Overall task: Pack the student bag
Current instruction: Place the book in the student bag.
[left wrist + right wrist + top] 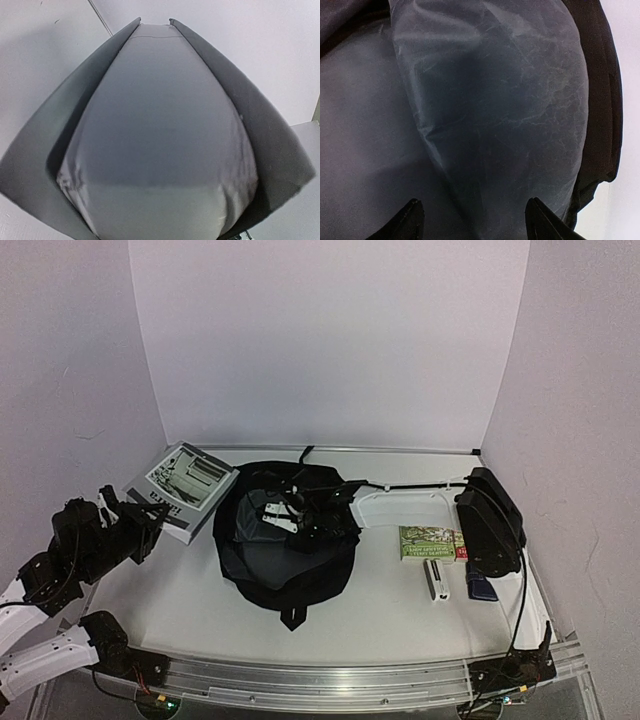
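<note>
We see the student bag [290, 575] lying open in the middle of the bench [400, 615]. Our right pincer [476, 220] reaches inside it and stands apart. Our left pincer [148, 522] is clamped on a book [188, 483] left of the bag.

Laid out on the white table [180, 610]: black backpack [285, 555] in the middle, book [185, 488] toward the left edge, and at right a green packet [428, 542], small white block [436, 580] and dark-blue case [481, 589] close together.
</note>
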Robot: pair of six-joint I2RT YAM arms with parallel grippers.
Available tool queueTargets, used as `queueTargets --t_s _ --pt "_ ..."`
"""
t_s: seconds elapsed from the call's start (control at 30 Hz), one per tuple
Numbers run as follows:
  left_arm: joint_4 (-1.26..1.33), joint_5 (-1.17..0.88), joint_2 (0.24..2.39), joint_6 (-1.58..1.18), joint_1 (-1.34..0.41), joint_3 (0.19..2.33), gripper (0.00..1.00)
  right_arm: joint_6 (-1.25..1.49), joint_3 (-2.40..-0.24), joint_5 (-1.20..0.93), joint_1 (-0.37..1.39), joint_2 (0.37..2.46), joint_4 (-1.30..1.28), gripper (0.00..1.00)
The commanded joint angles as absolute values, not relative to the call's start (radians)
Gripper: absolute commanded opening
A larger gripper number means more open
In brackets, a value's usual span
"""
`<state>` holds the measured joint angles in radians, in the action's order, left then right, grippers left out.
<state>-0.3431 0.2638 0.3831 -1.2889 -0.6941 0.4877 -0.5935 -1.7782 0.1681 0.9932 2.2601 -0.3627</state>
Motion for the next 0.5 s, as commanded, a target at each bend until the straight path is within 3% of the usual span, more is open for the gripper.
queueTargets --t_s 0.0,0.1,0.23,0.47 --pt "-0.370 0.297 0.326 -1.314 -0.695 0.524 0.01 -0.644 -1.799 0.208 0.993 2.304 -0.300 0.73" --pt "-0.398 0.299 0.293 -1.319 -0.695 0.522 0.01 -0.665 -1.788 0.232 0.994 2.324 -0.287 0.73" --pt "-0.425 0.272 0.282 -1.322 -0.695 0.522 0.01 -0.684 -1.783 0.300 0.992 2.337 -0.235 0.58" --pt "-0.540 0.257 0.178 -1.341 -0.695 0.515 0.00 -0.647 -1.822 0.370 0.991 2.291 -0.233 0.03"
